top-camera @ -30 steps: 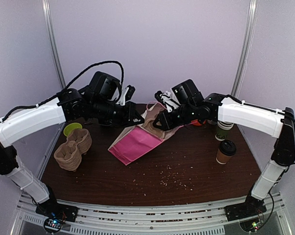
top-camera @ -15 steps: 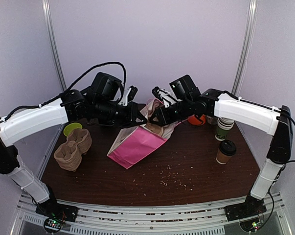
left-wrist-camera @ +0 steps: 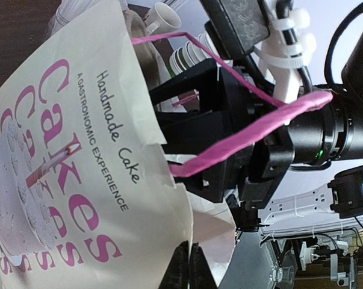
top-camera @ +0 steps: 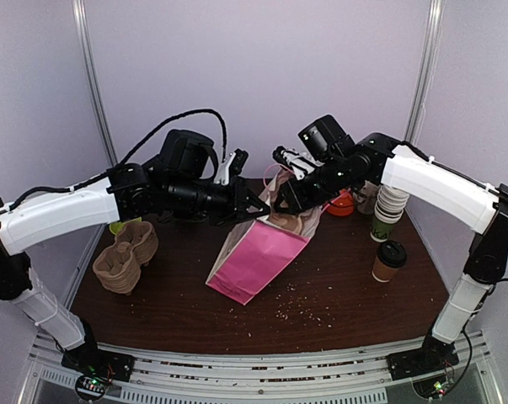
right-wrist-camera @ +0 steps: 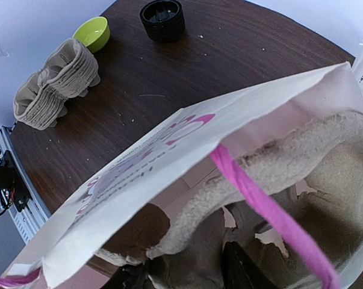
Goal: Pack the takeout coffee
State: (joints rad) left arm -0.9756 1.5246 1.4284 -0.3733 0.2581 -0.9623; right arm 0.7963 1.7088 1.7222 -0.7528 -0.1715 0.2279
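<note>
The takeout coffee (top-camera: pixel 389 261), a brown cup with a black lid, stands upright on the table at the right, apart from both grippers. A pink and white paper bag (top-camera: pixel 258 259) hangs tilted in the middle, mouth up. My left gripper (top-camera: pixel 255 204) is shut on the bag's rim, and its fingertips (left-wrist-camera: pixel 190 262) pinch the white edge (left-wrist-camera: pixel 169 180). My right gripper (top-camera: pixel 280 204) reaches into the bag's mouth. There its fingers (right-wrist-camera: pixel 241 271) are part open around a grey pulp cup carrier (right-wrist-camera: pixel 271 174) that sits inside the bag (right-wrist-camera: pixel 169 150).
A stack of white-and-green paper cups (top-camera: pixel 387 210) stands behind the coffee, with an orange object (top-camera: pixel 342 204) beside it. A pile of pulp carriers (top-camera: pixel 125 257) and a green dish (top-camera: pixel 121 224) sit at the left. Black lids (right-wrist-camera: pixel 163 18) lie at the back. Crumbs dot the tabletop (top-camera: pixel 304 295).
Both grippers have risen and shifted right, carrying the tilted bag along, with its bottom swung toward the front. The coffee has not moved.
</note>
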